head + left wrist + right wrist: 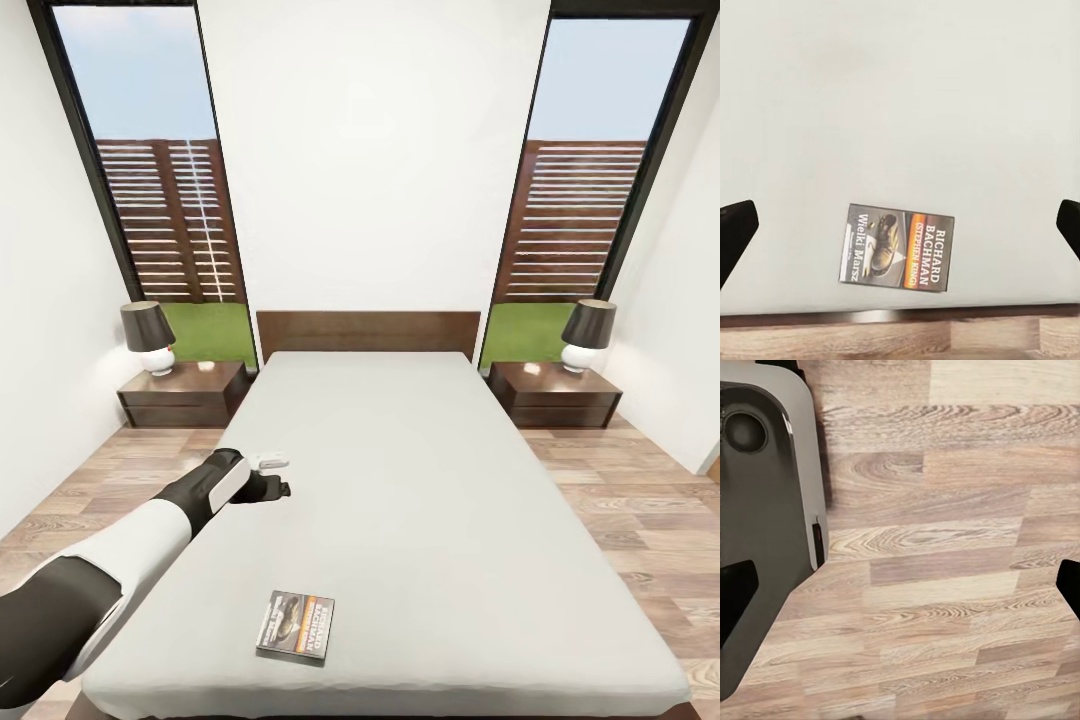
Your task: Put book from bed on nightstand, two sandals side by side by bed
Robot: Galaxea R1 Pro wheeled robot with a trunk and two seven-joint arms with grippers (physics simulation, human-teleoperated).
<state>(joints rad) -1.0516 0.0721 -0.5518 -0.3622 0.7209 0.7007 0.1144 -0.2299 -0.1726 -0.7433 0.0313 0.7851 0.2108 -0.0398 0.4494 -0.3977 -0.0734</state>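
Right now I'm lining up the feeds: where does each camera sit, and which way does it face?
Head view: at the bed's foot, looking forward and down its length to the headboard; left arm and left pincer show.
Left wrist view: above the mattress, facing down at the book; dark fingertips at the edges.
Right wrist view: facing down at the plank floor and the robot's base.
Head and left wrist views share the book.

Left arm (130,545) in white and black shells, black wrist, white-and-black claw (275,475); grey rounded base (765,510)
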